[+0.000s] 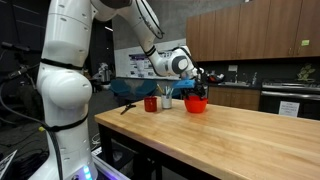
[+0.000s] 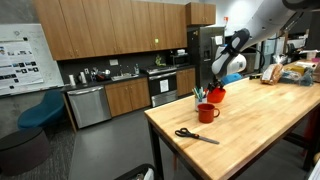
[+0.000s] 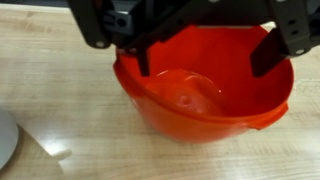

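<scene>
Black two-finger gripper (image 3: 205, 62), shown with fingers spread wide, is held just above a round orange plastic bowl (image 3: 200, 112). The bowl is placed on the pale wooden table (image 3: 50, 85), near a red mug (image 1: 151, 103).

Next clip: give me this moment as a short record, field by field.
robot: hand open, fingers spread just above the bowl
held: nothing
bowl: red, upright on the wooden table, looks empty
beside bowl: cup with thin items in it, red mug
further along table: scissors lying flat
</scene>
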Robot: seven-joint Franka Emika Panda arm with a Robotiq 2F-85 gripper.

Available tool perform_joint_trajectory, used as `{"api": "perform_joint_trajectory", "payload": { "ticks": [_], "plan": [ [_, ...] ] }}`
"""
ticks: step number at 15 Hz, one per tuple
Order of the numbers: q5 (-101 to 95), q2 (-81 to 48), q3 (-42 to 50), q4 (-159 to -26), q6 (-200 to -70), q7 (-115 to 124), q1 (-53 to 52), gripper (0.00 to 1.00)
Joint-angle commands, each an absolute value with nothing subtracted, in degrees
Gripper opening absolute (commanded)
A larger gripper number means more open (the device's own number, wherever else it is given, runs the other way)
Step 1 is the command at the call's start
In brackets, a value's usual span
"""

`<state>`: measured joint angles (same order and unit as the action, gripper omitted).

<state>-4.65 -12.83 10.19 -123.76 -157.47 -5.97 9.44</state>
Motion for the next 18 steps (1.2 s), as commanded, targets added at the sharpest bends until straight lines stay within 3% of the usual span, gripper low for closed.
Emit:
{"api": "perform_joint_trajectory", "payload": {
  "ticks": [1,18],
  "plan": [
    [-4.41,-11.93,10.37,-124.02,-154.23,-5.68,10.24,1.00],
    [-3.80,9.03,11.16,-144.60,-140.54,-12.05,11.36,1.00]
  ]
}}
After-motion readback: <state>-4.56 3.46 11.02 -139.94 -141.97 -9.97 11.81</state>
